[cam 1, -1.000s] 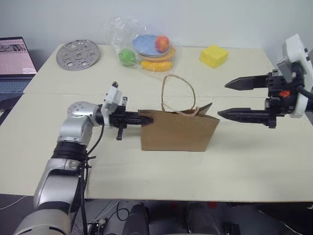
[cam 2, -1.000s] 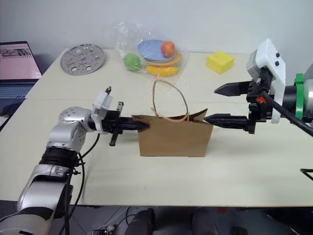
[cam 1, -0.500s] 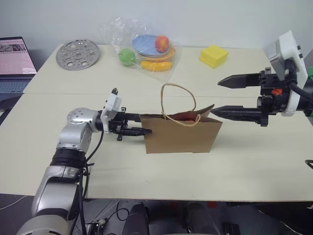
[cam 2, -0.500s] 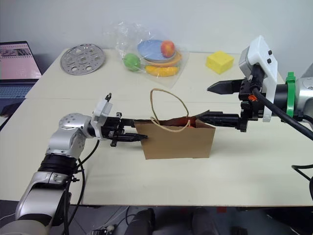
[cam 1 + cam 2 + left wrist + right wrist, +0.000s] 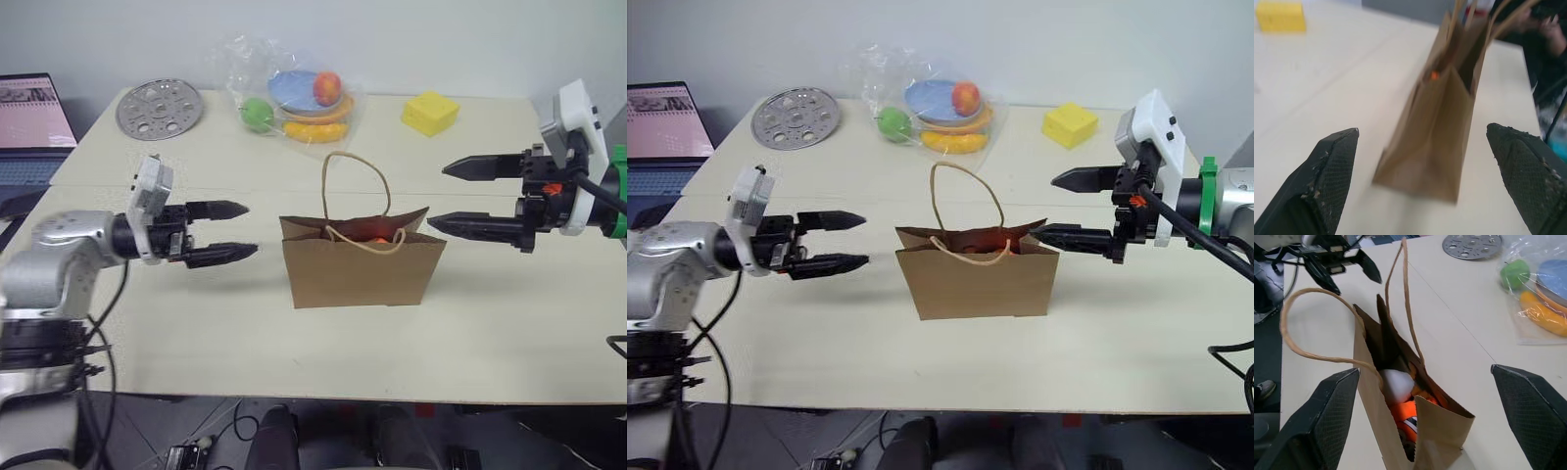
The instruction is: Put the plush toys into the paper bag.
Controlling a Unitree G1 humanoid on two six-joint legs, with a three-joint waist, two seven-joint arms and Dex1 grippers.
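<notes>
The brown paper bag (image 5: 361,271) stands upright in the middle of the table, its twine handles up. Inside it lie the plush toys: a white one (image 5: 1395,385) and an orange one (image 5: 1408,416), with a bit of orange (image 5: 377,239) showing at the mouth. My left gripper (image 5: 238,230) is open and empty, a short way left of the bag, pointing at it. My right gripper (image 5: 438,195) is open and empty too, its lower finger close to the bag's right top edge. In the left wrist view the bag (image 5: 1435,132) stands between the two open fingers, farther off.
A clear plastic bag of toy fruit and a blue plate (image 5: 299,102) lies at the back. A yellow foam block (image 5: 429,112) sits back right, a perforated metal disc (image 5: 158,108) back left. A laptop (image 5: 34,116) stands off the table's left end.
My left gripper has let go of the bag's left edge, opened wide and drawn back to the left. The bag has shifted slightly and its mouth stands wider. The right gripper has hardly moved.
</notes>
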